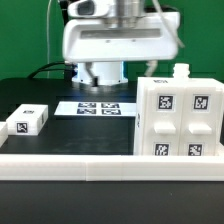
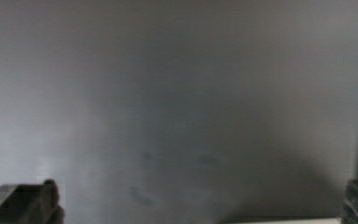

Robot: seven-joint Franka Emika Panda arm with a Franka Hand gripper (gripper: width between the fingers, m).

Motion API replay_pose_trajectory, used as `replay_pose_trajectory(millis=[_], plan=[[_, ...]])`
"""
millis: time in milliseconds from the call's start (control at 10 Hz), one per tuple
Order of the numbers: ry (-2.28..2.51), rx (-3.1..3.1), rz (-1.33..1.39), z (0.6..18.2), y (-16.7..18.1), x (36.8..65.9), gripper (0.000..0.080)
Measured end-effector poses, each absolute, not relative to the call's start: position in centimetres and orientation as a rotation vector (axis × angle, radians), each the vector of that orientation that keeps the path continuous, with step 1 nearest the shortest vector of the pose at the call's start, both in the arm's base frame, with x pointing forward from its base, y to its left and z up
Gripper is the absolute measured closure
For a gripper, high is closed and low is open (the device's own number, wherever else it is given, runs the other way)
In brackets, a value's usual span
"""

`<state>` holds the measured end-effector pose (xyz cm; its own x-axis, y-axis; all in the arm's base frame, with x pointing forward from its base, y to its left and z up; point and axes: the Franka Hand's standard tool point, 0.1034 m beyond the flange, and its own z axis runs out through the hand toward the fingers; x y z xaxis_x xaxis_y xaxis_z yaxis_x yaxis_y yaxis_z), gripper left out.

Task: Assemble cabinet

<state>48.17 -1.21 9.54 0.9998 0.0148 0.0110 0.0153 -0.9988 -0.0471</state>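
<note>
The cabinet (image 1: 178, 115), a big white box with black-and-white tags on its small square fronts, stands at the exterior view's right, with a small white peg on top. The white arm (image 1: 118, 40) rises behind the table, and its hand is at the top of the exterior view. In the wrist view my gripper (image 2: 194, 205) shows only as two dark fingertips (image 2: 25, 205) far apart at the picture's edges. The jaws stand wide open with nothing between them. Beyond them is only blurred grey surface.
A small white tagged block (image 1: 28, 121) lies at the exterior view's left. The marker board (image 1: 98, 107) lies flat in the middle in front of the arm's base. A white rail (image 1: 90, 160) runs along the table's near edge.
</note>
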Motion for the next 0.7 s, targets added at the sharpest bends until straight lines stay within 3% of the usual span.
replay_pose_trajectory(millis=[200,700], plan=[[-0.023,-3.110,-0.018,8.8,-5.9,47.3,0.0002],[-0.013,-3.129,-0.017,8.6,-10.6,46.6,0.0002]])
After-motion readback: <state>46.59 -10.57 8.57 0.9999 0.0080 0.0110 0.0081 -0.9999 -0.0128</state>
